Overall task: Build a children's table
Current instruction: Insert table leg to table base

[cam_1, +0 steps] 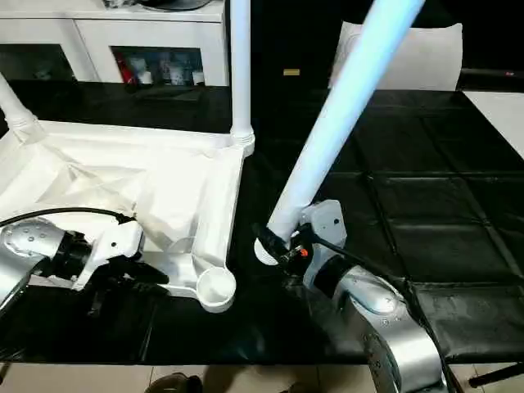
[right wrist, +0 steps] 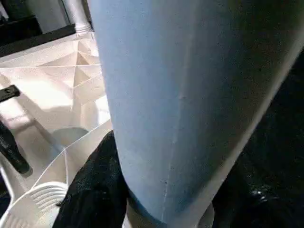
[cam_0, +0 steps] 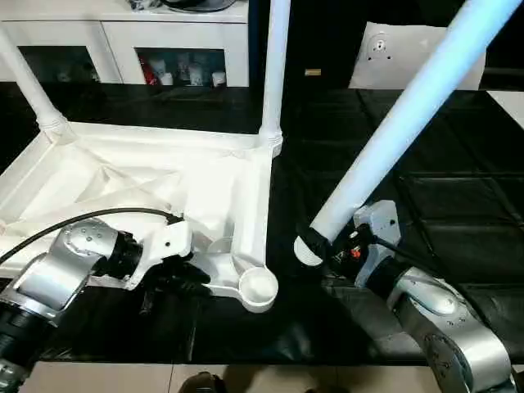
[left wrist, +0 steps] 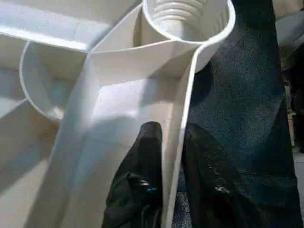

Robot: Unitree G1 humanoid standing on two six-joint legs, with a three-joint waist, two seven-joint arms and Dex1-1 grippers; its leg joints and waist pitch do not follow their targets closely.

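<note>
Upturned tabletop [cam_0: 164, 184] on the black worktop [cam_0: 458, 213], two legs already standing in its far sockets.
The left hand [left wrist: 172, 156] pinches the tabletop's near rim beside the empty corner socket [cam_0: 259, 288]; the right hand [cam_0: 321, 246] grips a loose leg [cam_0: 401, 123] by its lower end, tilted.

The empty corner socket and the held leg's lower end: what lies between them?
Only bare black mat separates socket and leg, seen from the head views.

light: bright overhead | glare: white tabletop [cam_0: 123, 176] | blur: right wrist close-up soft | shadows: mild
</note>
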